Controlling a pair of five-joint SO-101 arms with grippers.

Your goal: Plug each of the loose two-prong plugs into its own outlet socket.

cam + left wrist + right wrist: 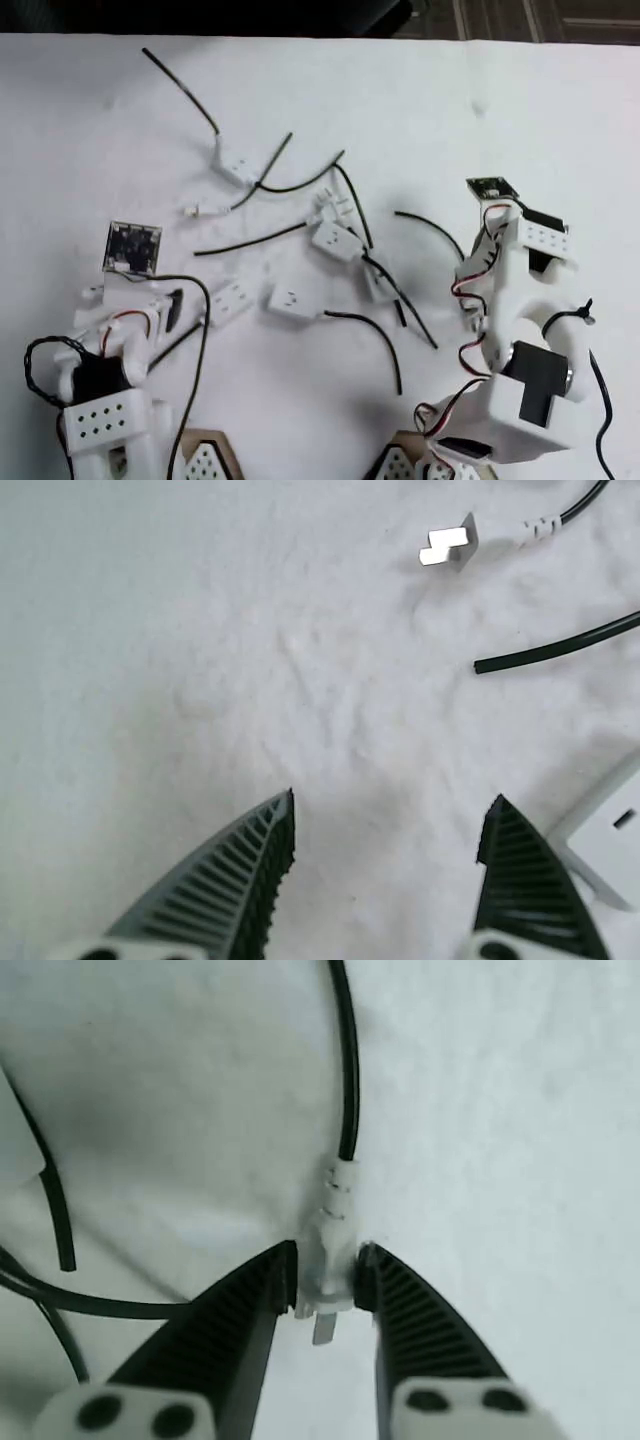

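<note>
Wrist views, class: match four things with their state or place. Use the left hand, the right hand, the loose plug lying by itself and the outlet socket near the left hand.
Things:
1. left hand
2. right hand
3. loose plug
4. outlet socket

States or places:
A. shut on a white plug
B. lying free on the table, prongs bare
C. open, nothing between its fingers
D. close beside a finger of the left hand

Pairs: 1-C, 2-A, 3-B, 4-D.
</note>
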